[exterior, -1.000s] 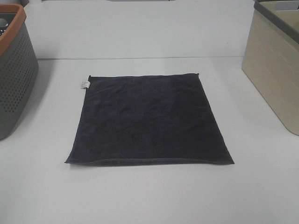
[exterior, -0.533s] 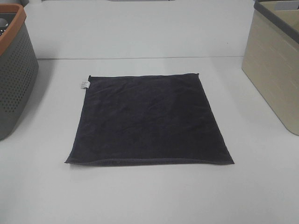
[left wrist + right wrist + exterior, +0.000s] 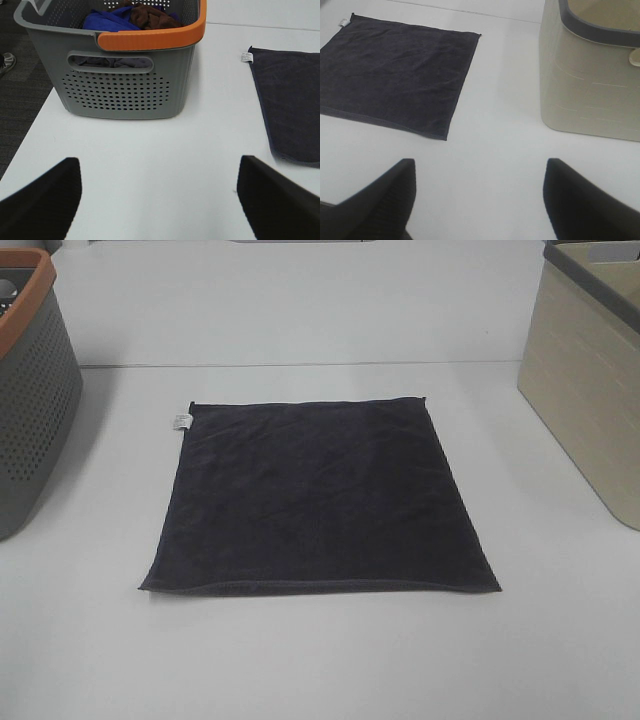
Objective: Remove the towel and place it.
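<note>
The towel point(image 3: 318, 495), a dark navy square cloth, lies flat in the middle of the white table point(image 3: 300, 660), with a small white tag point(image 3: 181, 421) at its far left corner. Neither arm shows in the exterior high view. In the left wrist view my left gripper point(image 3: 160, 200) is open over bare table, the towel point(image 3: 290, 105) off to its side. In the right wrist view my right gripper point(image 3: 480, 200) is open above bare table, with the towel point(image 3: 395, 75) lying ahead of it, apart from the fingers.
A grey perforated basket point(image 3: 30, 390) with an orange rim stands at the left table edge; the left wrist view shows the basket point(image 3: 125, 75) holding blue and brown cloths point(image 3: 130, 17). A beige bin point(image 3: 590, 380) with a dark rim stands at the right.
</note>
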Tool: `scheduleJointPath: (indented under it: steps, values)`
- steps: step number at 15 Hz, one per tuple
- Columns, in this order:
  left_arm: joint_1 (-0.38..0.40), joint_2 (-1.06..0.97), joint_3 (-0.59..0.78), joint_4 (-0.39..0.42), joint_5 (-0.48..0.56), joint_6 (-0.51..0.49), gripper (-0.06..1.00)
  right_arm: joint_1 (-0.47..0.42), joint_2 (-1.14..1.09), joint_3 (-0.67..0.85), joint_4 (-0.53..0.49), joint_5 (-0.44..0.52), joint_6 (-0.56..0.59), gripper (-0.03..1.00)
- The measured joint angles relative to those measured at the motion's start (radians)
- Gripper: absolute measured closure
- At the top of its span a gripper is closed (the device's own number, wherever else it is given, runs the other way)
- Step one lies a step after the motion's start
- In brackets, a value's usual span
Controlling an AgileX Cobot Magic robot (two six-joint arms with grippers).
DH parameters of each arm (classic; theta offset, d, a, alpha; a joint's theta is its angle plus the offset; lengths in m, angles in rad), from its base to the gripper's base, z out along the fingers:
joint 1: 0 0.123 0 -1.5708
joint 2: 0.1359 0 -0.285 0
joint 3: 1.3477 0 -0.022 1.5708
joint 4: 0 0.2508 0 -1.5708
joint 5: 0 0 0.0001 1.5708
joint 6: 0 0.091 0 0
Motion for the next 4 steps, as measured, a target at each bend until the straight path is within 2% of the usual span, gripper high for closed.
scheduleJointPath:
  steps: [4]
  values:
    - [0.000,0.000,0.000,0.000,0.000,0.000,0.15,0.000,0.000,0.000,0.000,0.000,0.000,0.26]
